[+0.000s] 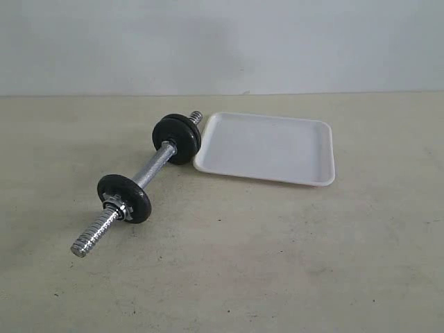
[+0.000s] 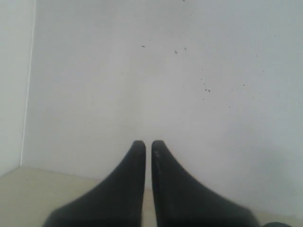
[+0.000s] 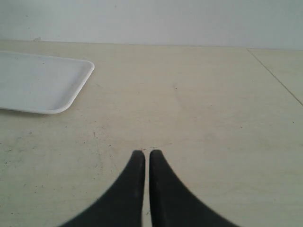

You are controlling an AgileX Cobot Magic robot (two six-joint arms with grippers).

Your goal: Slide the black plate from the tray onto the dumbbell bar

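Three small matte-black round weight discs I count, and every one sits on the short shiny chrome dumbbell bar (image 1: pixel 156 163). The shallow white rectangular plastic tray (image 1: pixel 267 147) is bare. So where is the black plate (image 1: pixel 178 139)? — Ana

On the bar, I judge. It should be one of the two discs pressed together at the bar end just beside the tray's corner. Which of the two, I cannot tell. The third disc (image 1: pixel 125 198) stands at the end far from the tray, with a metal collar nut (image 1: pixel 114 206) against it. — Ben

And how does the bar lie? — Ana

Its long axis runs slantwise away from the tray's corner, flat on the pale table (image 1: pixel 277 270). Only a short piece of thread shows beyond the pair of discs. — Ben

The hands? — Ana

The left gripper (image 2: pixel 148 146) has its black fingers together on nothing and faces a pale wall (image 2: pixel 165 71). The right gripper (image 3: pixel 147 156) is also closed and empty, above the table, with the tray's corner (image 3: pixel 71 85) ahead of it. So the right one is nearer to the tray, I think. Neither wrist view shows the bar, and the exterior view shows no arm. The sliding looks done to me. — Ben
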